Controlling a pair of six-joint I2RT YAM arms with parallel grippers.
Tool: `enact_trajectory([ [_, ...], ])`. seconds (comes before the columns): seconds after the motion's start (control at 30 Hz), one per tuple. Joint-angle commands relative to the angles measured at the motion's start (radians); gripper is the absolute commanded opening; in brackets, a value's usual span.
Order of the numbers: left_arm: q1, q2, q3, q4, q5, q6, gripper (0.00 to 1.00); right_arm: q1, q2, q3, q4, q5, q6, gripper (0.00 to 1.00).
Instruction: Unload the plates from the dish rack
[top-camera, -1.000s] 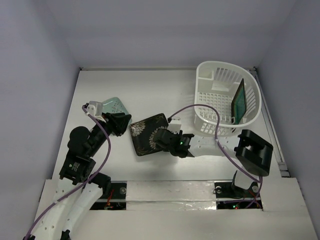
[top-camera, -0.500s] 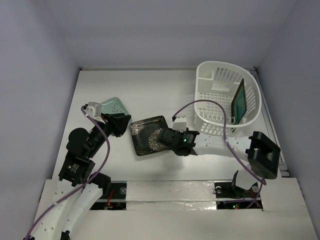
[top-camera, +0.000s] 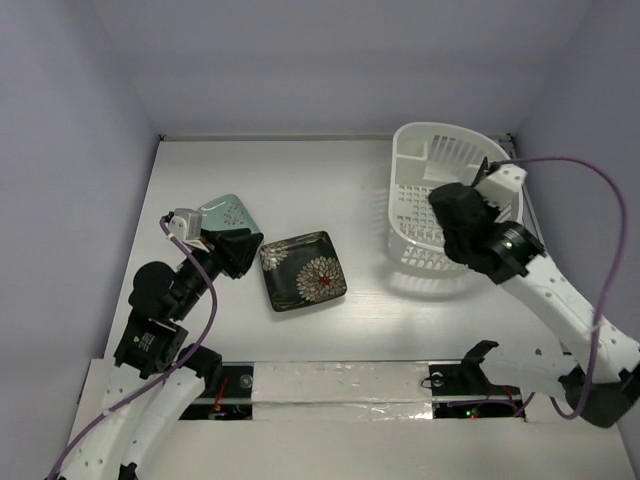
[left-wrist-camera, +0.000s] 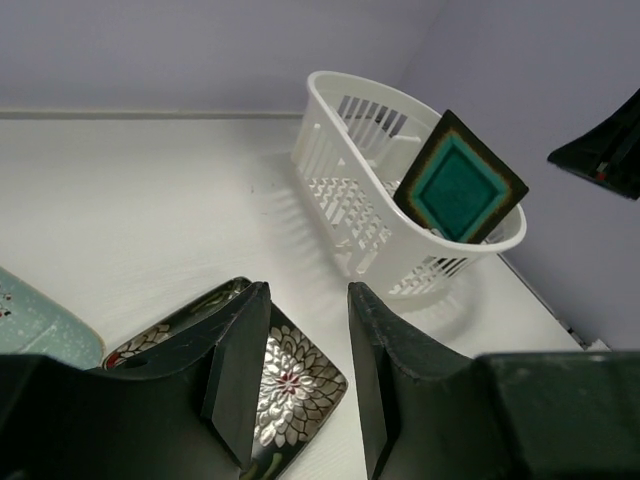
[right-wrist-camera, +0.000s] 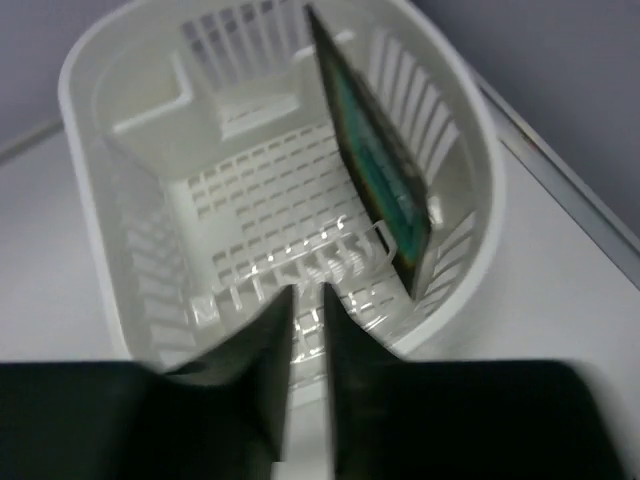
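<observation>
The white dish rack (top-camera: 420, 250) stands at the right rear of the table. A teal-centred plate (right-wrist-camera: 375, 180) with a dark rim leans upright against its right wall, also seen in the left wrist view (left-wrist-camera: 458, 188); my right arm hides it from above. My right gripper (top-camera: 450, 205) hovers above the rack, jaws (right-wrist-camera: 308, 295) narrowly open and empty. A dark flower plate (top-camera: 303, 270) lies flat mid-table. Just left of that plate, my left gripper (top-camera: 245, 250) is open and empty (left-wrist-camera: 305, 300). The mint plate (top-camera: 228, 212) lies behind it.
White walls close in the table at the back and both sides. A cable loops from my right arm out past the table's right edge (top-camera: 560, 310). The rack's grid floor (right-wrist-camera: 280, 210) shows bare apart from the leaning plate.
My right arm left the flower plate lying on the table, swung up and right to above the rack, and its jaws narrowed. The left arm barely moved.
</observation>
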Motion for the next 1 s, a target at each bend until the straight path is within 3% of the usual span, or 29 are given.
enact_trajectory([
  [0.0,-0.019,-0.024,0.032,0.025,0.032,-0.012,0.34,-0.184,-0.141,-0.062,0.204,-0.056,-0.286,0.32],
  [0.07,-0.03,-0.04,0.044,0.005,0.057,-0.013,0.35,-0.269,-0.16,-0.104,0.276,-0.083,-0.364,0.61],
  [0.17,-0.052,-0.068,0.049,-0.042,0.065,0.002,0.35,-0.393,-0.123,-0.113,0.31,-0.145,-0.438,0.69],
  [0.33,-0.086,-0.099,0.023,-0.096,0.011,0.027,0.36,-0.523,-0.02,-0.084,0.35,-0.263,-0.535,0.7],
  [0.63,-0.148,-0.186,0.005,-0.098,-0.012,0.021,0.38,-0.6,0.185,0.03,0.317,-0.35,-0.624,0.66],
  [0.97,-0.197,-0.261,0.002,-0.102,-0.046,0.011,0.4,-0.6,0.321,0.02,0.307,-0.321,-0.627,0.47],
])
